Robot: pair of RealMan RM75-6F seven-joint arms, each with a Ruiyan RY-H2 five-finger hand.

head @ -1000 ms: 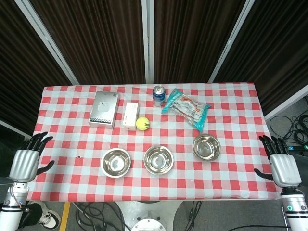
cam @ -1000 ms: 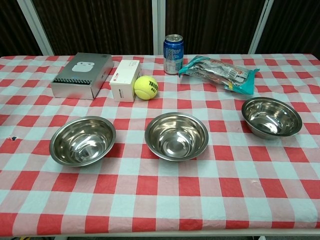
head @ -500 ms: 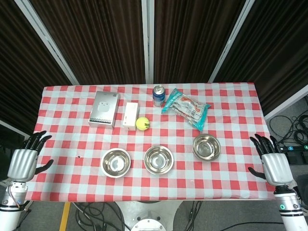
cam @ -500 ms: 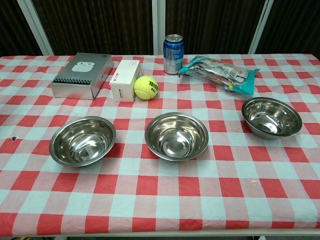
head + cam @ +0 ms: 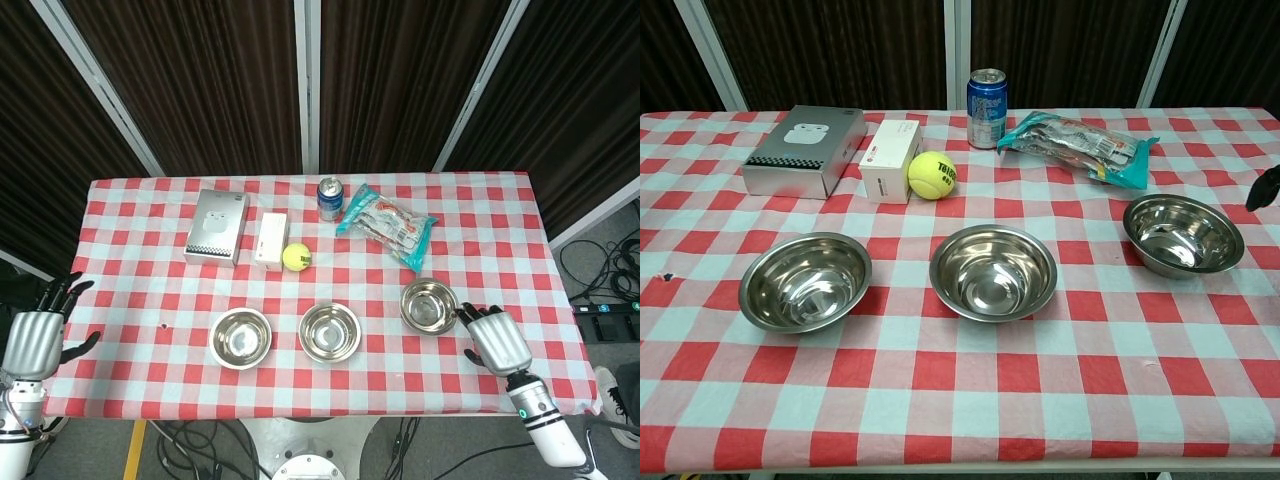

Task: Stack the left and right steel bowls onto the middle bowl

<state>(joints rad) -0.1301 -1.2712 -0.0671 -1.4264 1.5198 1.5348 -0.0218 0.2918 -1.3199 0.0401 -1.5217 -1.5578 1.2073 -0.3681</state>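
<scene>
Three steel bowls stand in a row on the checked cloth: the left bowl (image 5: 241,337) (image 5: 805,280), the middle bowl (image 5: 330,332) (image 5: 993,271) and the right bowl (image 5: 429,305) (image 5: 1183,233). My right hand (image 5: 495,338) is over the table just right of the right bowl, its fingers spread and holding nothing; only a dark fingertip (image 5: 1266,187) shows at the chest view's right edge. My left hand (image 5: 32,340) hangs open off the table's left edge, far from the left bowl.
Behind the bowls lie a silver box (image 5: 218,226), a white carton (image 5: 270,239), a tennis ball (image 5: 295,257), a blue can (image 5: 330,198) and a teal snack bag (image 5: 387,224). Cables lie on the floor to the right.
My right hand has swung in from beyond the table's right edge to just beside the right bowl. My left hand has drifted slightly outward to the left.
</scene>
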